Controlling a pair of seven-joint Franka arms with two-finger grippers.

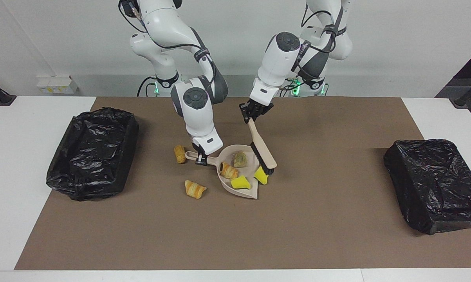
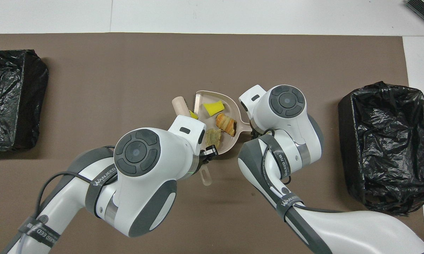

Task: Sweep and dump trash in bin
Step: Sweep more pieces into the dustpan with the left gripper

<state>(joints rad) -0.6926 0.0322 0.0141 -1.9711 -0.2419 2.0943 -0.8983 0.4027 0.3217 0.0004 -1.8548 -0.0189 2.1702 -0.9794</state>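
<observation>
White walls back a white table (image 1: 31,219) covered by a brown mat (image 1: 321,219), with a black-lined bin (image 1: 92,152) at the right arm's end and another black-lined bin (image 1: 435,184) at the left arm's end. Near the mat's middle lies a beige dustpan (image 1: 250,192); its handle points toward the right arm's end and slightly toward the robots, and its open mouth faces the opposite way. The right hand (image 1: 201,158) is clamped shut on that handle. The left hand (image 1: 253,114) is closed on the top of a beige brush (image 1: 263,150), whose long axis slants down from the hand to black bristles at the pan's mouth. Inside the pan sit a yellow sponge chunk (image 1: 241,182), a croissant bit (image 1: 229,171) and a paler bread piece (image 1: 240,158). A second sponge chunk (image 1: 260,175) lies against the bristles at the pan's edge. Two bread bits rest on the mat: one (image 1: 179,153) just beside the handle's end, another (image 1: 195,188) farther from the robots.
</observation>
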